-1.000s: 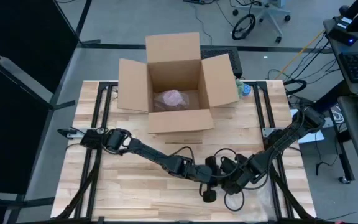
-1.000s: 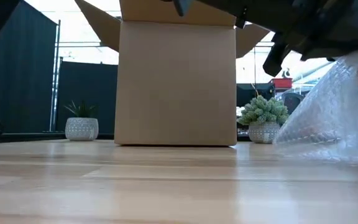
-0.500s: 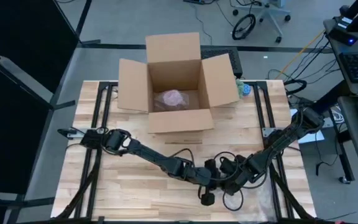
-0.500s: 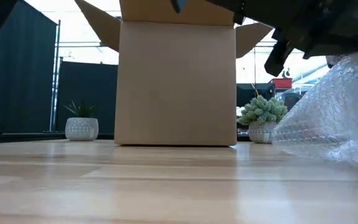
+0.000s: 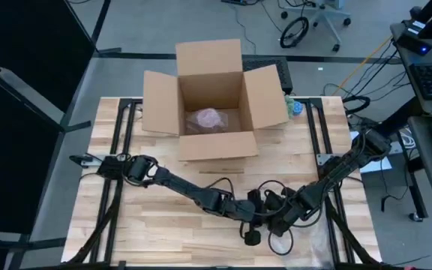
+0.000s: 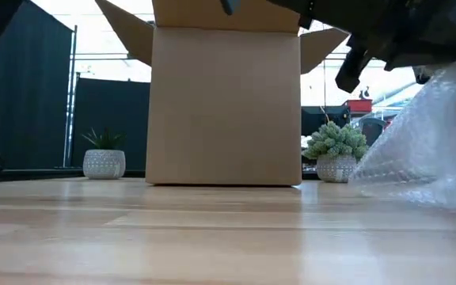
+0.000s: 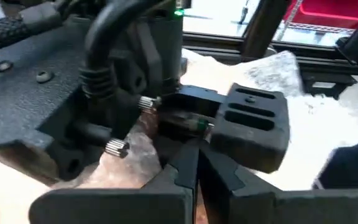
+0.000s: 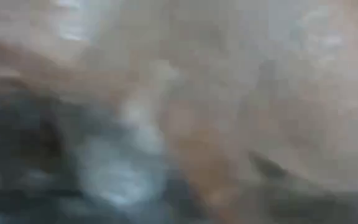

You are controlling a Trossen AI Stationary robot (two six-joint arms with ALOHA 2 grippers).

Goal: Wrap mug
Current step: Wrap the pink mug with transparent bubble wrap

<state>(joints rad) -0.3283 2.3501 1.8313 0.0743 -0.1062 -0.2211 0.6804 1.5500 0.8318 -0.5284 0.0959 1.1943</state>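
While both arms reach to the low middle of the high view, the left gripper [image 5: 255, 214] and the right gripper [image 5: 276, 217] sit very close together over the wooden table [image 5: 126, 225]. They look like one dark clump there, just above a small black round thing [image 5: 251, 237] on the wood.

Seen from the left wrist, the left gripper [image 7: 196, 163] has its two fingers pressed tight together, with a thin bit of bubble wrap [image 7: 263, 65] pinched at the tips. The right arm's dark body fills the upper left of that picture. Crinkly clear wrap lies behind it.

From the right wrist, all is a blur of brown and grey, so I cannot tell if the right gripper is open or closed.

At table height, the bubble wrap [image 6: 430, 142] makes a big shiny heap at the right edge of the frame, resting on the table under the dark arms. Something pinkish shows through it at the far right edge, but I cannot tell if that is the mug.

A big open cardboard box [image 5: 212, 101] stands at the top middle of the high view, well apart from the grippers. A pale wrapped bundle [image 5: 208, 118] lies inside it. Two small potted plants [image 6: 103, 154] stand on the back of the table.
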